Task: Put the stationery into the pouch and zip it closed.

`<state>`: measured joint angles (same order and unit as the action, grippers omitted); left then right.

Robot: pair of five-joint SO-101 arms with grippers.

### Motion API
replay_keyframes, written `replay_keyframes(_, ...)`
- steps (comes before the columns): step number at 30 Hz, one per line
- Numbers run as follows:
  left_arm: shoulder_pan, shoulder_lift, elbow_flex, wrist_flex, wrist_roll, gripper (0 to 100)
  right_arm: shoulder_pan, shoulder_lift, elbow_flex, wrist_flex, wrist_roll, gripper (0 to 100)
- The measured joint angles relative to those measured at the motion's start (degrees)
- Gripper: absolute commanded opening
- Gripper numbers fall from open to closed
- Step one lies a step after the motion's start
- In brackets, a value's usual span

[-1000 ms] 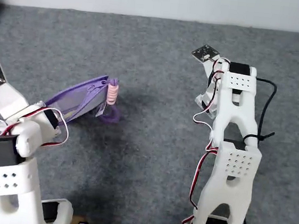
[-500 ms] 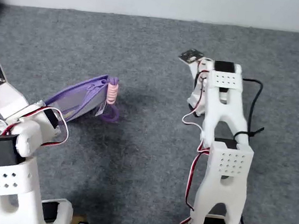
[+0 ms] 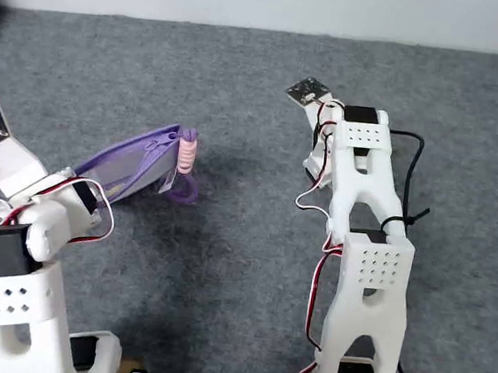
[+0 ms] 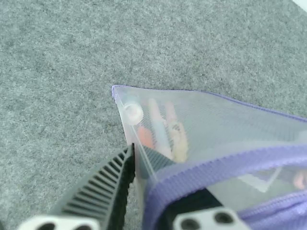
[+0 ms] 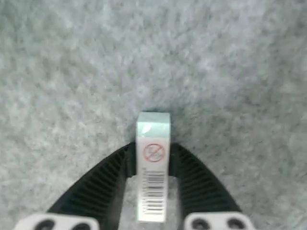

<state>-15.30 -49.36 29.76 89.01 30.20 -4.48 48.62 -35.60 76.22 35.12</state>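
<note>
A translucent pouch (image 3: 135, 164) with purple trim and a pink zipper charm (image 3: 186, 153) is raised at a tilt over the grey carpet. My left gripper (image 4: 141, 155) is shut on the pouch's (image 4: 201, 129) corner. Through the mesh I see several pens (image 4: 160, 129) and a small round item (image 4: 132, 112) inside. My right gripper (image 5: 152, 151) is closing on a small white eraser-like block (image 5: 153, 132) with a printed label, resting on the carpet. In the high view the right arm (image 3: 363, 163) stands right of the pouch, its gripper mostly hidden under the wrist.
Grey carpet (image 3: 241, 266) covers the whole table, with open floor between the two arms. A pale wall edge (image 3: 268, 1) runs along the back. The arm bases stand at the near edge.
The right arm has swung leftward toward the pouch and is closing on the white block. The left arm and the pouch have stayed still.
</note>
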Motion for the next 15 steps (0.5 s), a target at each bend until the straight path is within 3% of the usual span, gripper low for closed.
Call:
replay_keyframes(7,0.0,0.0,0.0,0.0,0.0,1,0.79,-0.26,0.0,1.58,0.0,0.9)
replay_keyframes(15,-0.09,0.0,0.0,0.0,0.0,1,0.88,-8.44,0.09,13.8,-6.24,0.9)
